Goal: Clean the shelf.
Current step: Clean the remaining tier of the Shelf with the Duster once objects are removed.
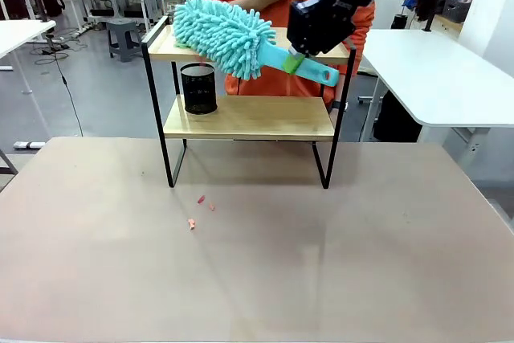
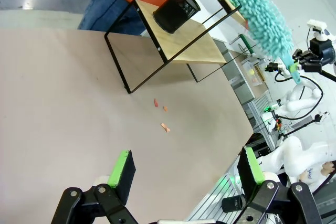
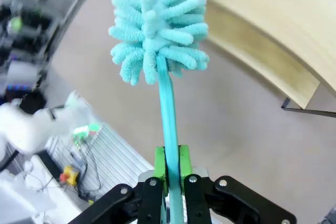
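Duster (image 1: 225, 34) at the shelf (image 1: 257, 116) top board, in the right gripper (image 1: 294, 62).

Pinched tight on the handle. Fluffy head straight out ahead of the grip, long axis running along the top board. Just past that head, the top board itself, touching the fluff or barely apart: cannot tell. Below the head, a black cup (image 1: 198, 88) on the lower board. Far closer to the shelf than the left gripper (image 2: 186, 169), spread wide, empty, well above the table (image 1: 361, 263) with pink crumbs (image 1: 201, 198) ahead. Likely next: sweeping lengthwise along the board.
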Controlling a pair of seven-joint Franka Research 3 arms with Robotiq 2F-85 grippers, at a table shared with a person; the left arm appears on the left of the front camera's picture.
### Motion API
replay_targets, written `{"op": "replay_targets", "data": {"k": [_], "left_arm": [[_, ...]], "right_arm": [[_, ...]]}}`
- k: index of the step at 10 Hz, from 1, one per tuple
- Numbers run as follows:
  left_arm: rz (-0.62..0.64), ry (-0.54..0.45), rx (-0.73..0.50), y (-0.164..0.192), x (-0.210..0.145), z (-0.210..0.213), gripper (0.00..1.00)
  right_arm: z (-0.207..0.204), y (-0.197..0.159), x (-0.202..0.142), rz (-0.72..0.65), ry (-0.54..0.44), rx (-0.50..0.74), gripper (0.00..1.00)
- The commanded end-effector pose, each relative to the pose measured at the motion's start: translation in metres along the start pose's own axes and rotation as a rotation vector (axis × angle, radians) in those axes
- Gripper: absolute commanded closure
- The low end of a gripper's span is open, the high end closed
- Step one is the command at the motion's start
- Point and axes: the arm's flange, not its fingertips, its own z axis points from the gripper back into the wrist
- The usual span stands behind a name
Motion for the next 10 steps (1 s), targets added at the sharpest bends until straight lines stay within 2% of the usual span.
{"op": "replay_targets", "data": {"k": [1, 3, 6, 8, 9, 10], "left_arm": [[-0.019, -0.024, -0.013, -0.001, 0.000, -0.002, 0.00], [-0.019, -0.024, -0.013, -0.001, 0.000, -0.002, 0.00], [-0.019, -0.024, -0.013, -0.001, 0.000, -0.002, 0.00], [-0.019, -0.024, -0.013, -0.001, 0.000, -0.002, 0.00], [-0.019, -0.024, -0.013, -0.001, 0.000, -0.002, 0.00], [-0.019, -0.024, -0.013, -0.001, 0.000, -0.002, 0.00]], "right_arm": [[0.024, -0.013, -0.025, 0.129, 0.097, 0.179, 0.88], [0.047, -0.030, -0.073, 0.198, 0.192, 0.395, 0.88], [0.071, -0.061, -0.133, 0.152, 0.073, 0.510, 0.88], [0.076, -0.083, -0.157, 0.130, 0.019, 0.593, 0.88], [0.083, -0.098, -0.173, 0.113, -0.009, 0.646, 0.88], [0.101, -0.124, -0.203, 0.038, -0.086, 0.661, 0.88]]}}
